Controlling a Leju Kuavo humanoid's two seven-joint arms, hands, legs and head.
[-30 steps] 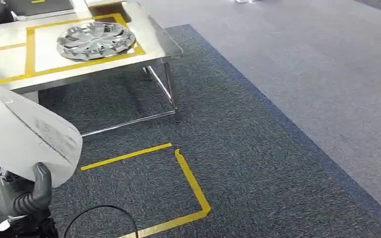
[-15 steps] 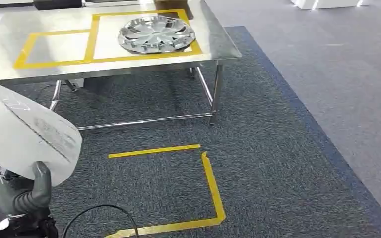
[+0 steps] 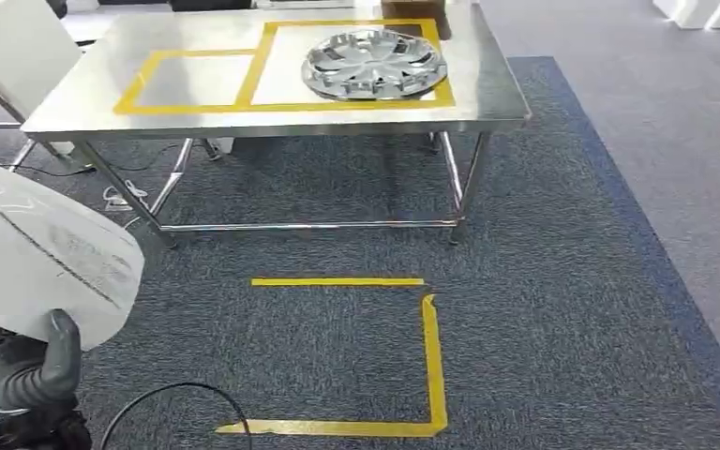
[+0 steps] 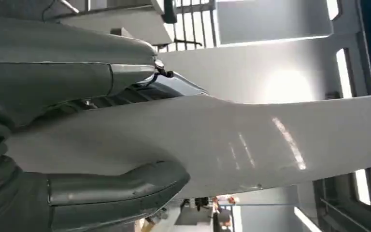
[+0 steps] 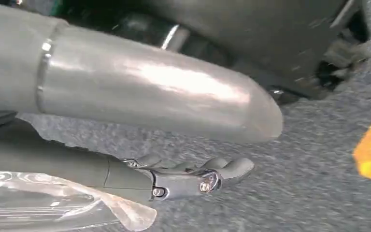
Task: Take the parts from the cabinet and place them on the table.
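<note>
Carrying the part to the desk is the step in hand, and it calls for a steady grip and a level approach. The left robot hand grips a large white disc-shaped part by its lower edge; in the left wrist view the thumb lies across one face of the white part and the darker fingers back the other face, so the hold is a pinch on a broad, flat thing that could easily swing or slip. The part stands tilted above the hand and reaches well beyond it. The desk lies ahead of and well apart from the hand, across dark carpet marked with a yellow tape square. A silver wheel cover already fills one taped frame on the desk; the free taped frame beside it is, I judge, the spot to aim for. Best to raise the part clear of the desk edge before lowering it flat inside that frame, well short of the wheel cover. The right robot hand hangs low over the carpet, fingers loosely apart, holding nothing; clear plastic film lies beside it.
</note>
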